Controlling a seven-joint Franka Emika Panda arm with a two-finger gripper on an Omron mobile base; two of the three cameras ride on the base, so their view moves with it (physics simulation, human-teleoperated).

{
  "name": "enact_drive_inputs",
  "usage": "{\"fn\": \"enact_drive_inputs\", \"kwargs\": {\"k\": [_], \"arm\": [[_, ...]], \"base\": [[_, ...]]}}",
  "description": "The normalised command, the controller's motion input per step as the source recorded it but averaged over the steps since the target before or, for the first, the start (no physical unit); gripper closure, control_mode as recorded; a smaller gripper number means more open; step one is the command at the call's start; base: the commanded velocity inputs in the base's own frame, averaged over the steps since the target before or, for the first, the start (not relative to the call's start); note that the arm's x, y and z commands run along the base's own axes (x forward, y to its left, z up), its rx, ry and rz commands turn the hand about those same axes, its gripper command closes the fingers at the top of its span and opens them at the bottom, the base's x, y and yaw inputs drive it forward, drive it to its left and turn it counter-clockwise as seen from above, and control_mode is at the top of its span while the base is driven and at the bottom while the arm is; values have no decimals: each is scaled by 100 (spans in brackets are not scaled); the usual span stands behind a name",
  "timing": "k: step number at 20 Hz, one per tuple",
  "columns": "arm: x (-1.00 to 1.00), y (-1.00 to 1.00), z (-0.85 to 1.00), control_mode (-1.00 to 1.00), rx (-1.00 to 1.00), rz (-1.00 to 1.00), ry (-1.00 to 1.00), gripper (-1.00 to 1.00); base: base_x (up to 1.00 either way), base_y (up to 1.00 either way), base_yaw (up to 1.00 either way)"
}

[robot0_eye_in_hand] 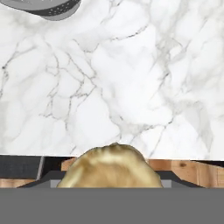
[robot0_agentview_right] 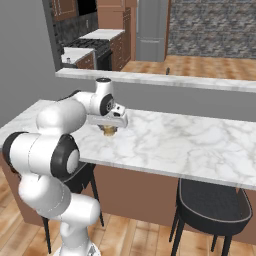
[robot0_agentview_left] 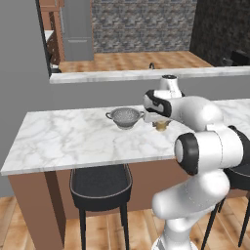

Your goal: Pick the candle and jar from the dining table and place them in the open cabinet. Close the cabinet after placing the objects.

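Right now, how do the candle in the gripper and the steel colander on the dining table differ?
The candle is a small squat yellow-gold solid; the colander is a wider grey perforated steel bowl with two side handles. The candle is held in the gripper, while the colander stands apart to the side, with nothing over it. The candle is nearer the table's front edge than the colander. Only the colander rests on the white marble dining table.
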Motion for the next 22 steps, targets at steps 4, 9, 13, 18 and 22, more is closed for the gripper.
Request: {"fn": "enact_drive_inputs", "kwargs": {"k": [4,9,13,18,22], "arm": [[-46,-6,37,-100,0,0,4,100],[-31,-3,31,-100,0,0,4,100],[-26,0,19,-100,0,0,6,100],[-26,0,4,-100,0,0,5,100],[-37,0,4,-100,0,0,0,100]], "base": [[0,0,0],[0,0,0],[0,0,0],[0,0,0],[0,0,0]]}}
